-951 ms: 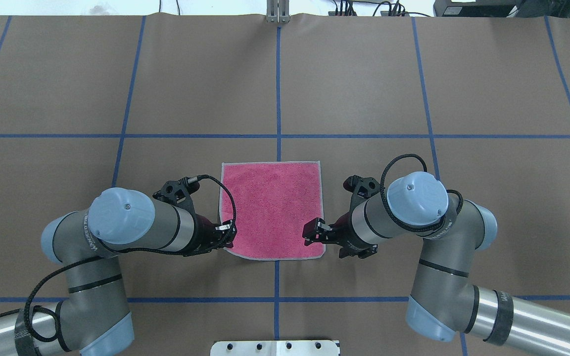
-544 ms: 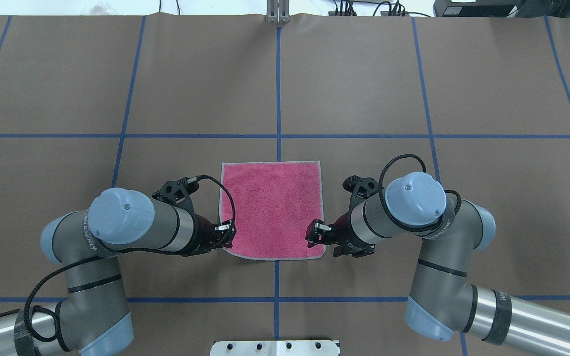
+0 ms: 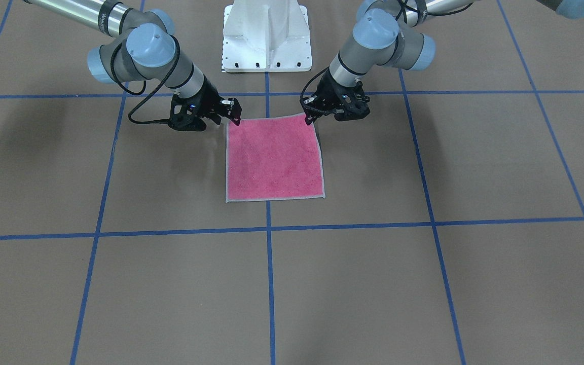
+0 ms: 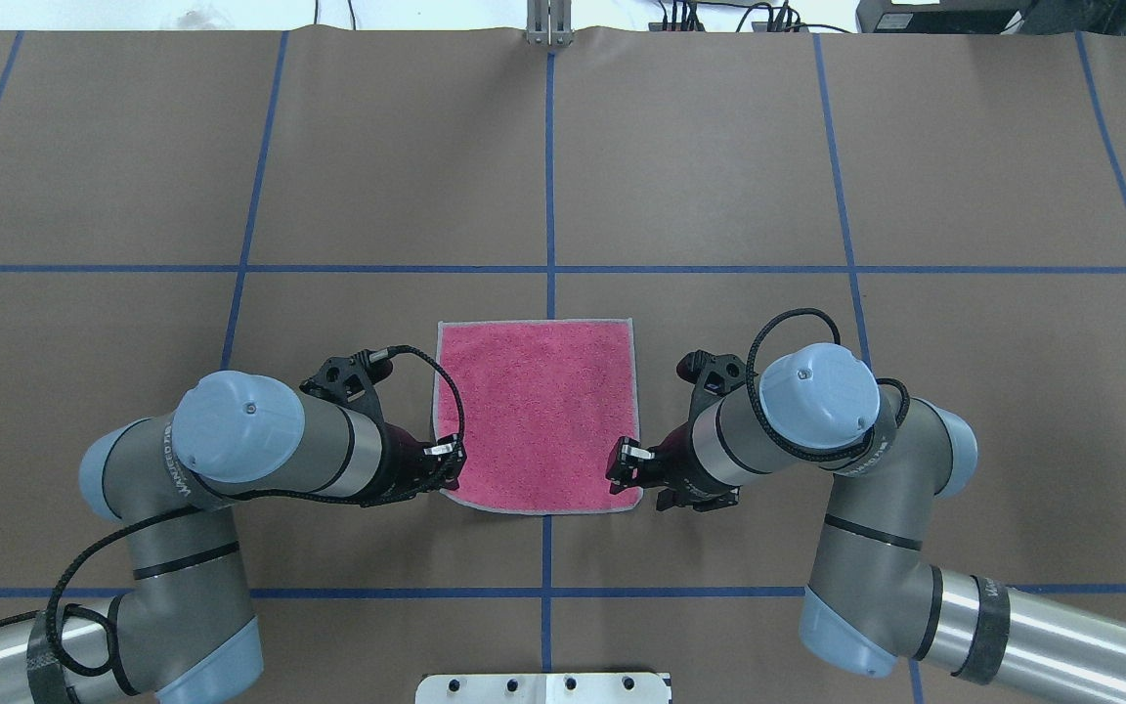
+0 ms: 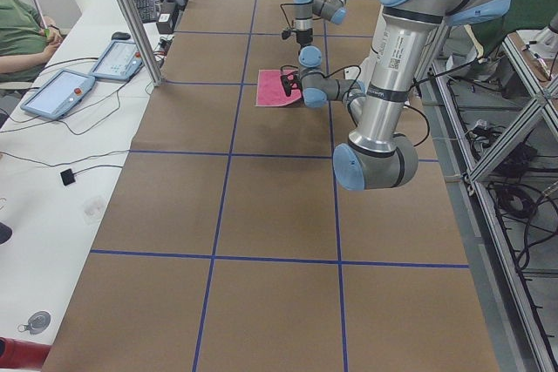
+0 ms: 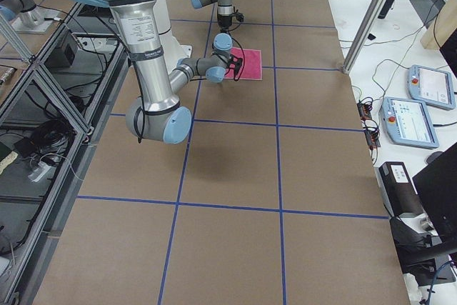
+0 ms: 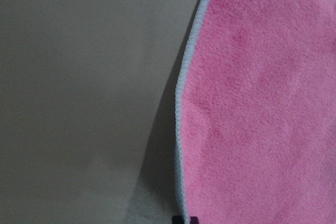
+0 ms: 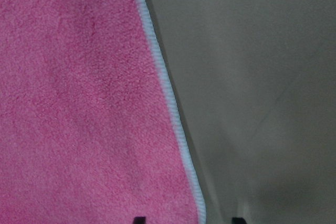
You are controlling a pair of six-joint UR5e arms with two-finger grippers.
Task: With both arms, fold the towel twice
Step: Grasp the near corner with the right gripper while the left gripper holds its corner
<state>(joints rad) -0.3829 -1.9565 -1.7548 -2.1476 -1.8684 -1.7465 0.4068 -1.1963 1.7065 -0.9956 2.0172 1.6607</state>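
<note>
Towel (image 4: 536, 416) lies flat, pink face up, grey edging all round, on the table (image 4: 719, 147). It sits about midway along the table's robot-side edge, a little in from it, astride the centre blue tape line (image 4: 550, 176).

Left gripper (image 4: 451, 465) is at the towel's corner nearest the robot on the left side. In the left wrist view two dark fingertips show close together right at the grey edging, so the fingers look pressed together, pinching that corner. The edge there is raised slightly and casts a shadow on the table. From overhead this corner looks rounded off, not square.

Right gripper (image 4: 624, 465) is at the other robot-side corner. Its fingers (image 8: 138, 220) are spread, one tip over the pink cloth and the other over bare table, straddling the edging. They are not gripping the cloth.

Left arm (image 4: 260, 440) and right arm (image 4: 798, 411) both come in low from the robot-side edge, wrists angled inward toward the towel. The two far corners lie flat and square. White pedestal (image 3: 266, 35) stands at the robot-side edge, just behind the towel.
</note>
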